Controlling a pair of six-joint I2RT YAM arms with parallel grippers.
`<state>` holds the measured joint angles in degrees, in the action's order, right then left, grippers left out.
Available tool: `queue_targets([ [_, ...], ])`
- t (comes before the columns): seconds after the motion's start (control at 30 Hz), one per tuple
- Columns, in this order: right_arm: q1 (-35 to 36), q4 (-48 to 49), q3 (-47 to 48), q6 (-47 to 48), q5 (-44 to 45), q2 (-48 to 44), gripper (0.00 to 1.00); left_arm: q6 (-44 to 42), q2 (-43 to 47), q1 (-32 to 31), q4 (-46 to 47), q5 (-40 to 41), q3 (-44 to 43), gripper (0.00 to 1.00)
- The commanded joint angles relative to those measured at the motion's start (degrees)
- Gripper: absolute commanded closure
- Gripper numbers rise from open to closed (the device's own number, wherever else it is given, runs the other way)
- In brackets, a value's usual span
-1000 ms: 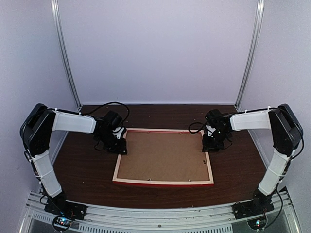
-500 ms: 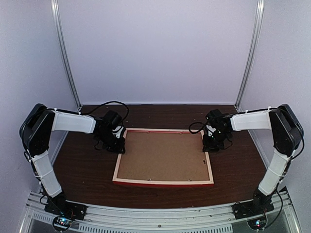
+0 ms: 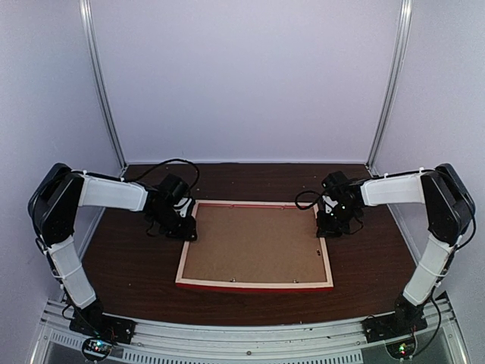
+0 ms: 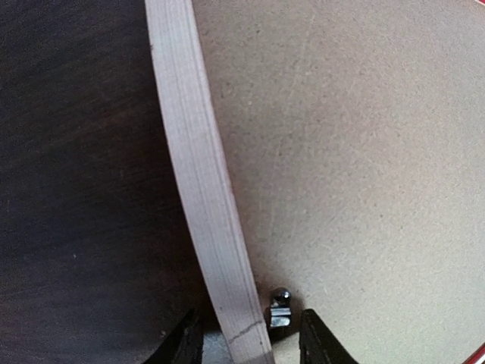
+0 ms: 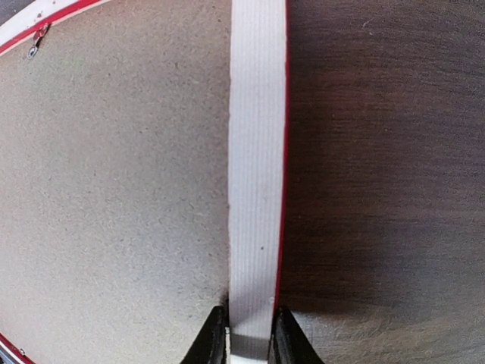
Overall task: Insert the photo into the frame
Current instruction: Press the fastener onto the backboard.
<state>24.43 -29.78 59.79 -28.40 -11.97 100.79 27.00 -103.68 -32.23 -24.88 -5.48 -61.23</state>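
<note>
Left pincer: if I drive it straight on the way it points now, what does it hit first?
The left pincer would likely meet the frame first: its pale side strip lies between the open fingers, with a small metal tab right beside. Depth is unclear.

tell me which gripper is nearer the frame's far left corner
Left. The left gripper straddles the frame on its left rail, just short of that corner. The right gripper pinches the right rail, across the backing board from it.
</note>
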Motion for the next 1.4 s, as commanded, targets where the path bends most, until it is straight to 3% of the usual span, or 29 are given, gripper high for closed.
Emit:
queue_targets([
  [0.0,0.4,0.9,-2.9,0.9,-1.0,2.3,0.8,0.5,0.8,0.3,-0.2,-1.9,2.0,0.47],
  [0.17,0.4,1.2,-3.1,0.7,-1.2,2.1,0.8,1.2,2.1,1.4,0.5,-3.2,2.6,0.44],
  [0.43,0.4,1.2,-3.1,0.8,-1.3,2.4,0.8,3.1,2.4,3.2,2.3,-5.2,3.6,0.55],
  [0.73,0.4,1.4,-2.9,0.9,-1.6,3.0,0.81,5.2,2.0,4.0,3.5,-6.4,4.3,0.54],
  [1.37,0.4,1.6,-3.2,1.1,-1.8,3.3,0.82,5.7,1.8,4.4,0.7,-3.2,6.2,0.7],
])
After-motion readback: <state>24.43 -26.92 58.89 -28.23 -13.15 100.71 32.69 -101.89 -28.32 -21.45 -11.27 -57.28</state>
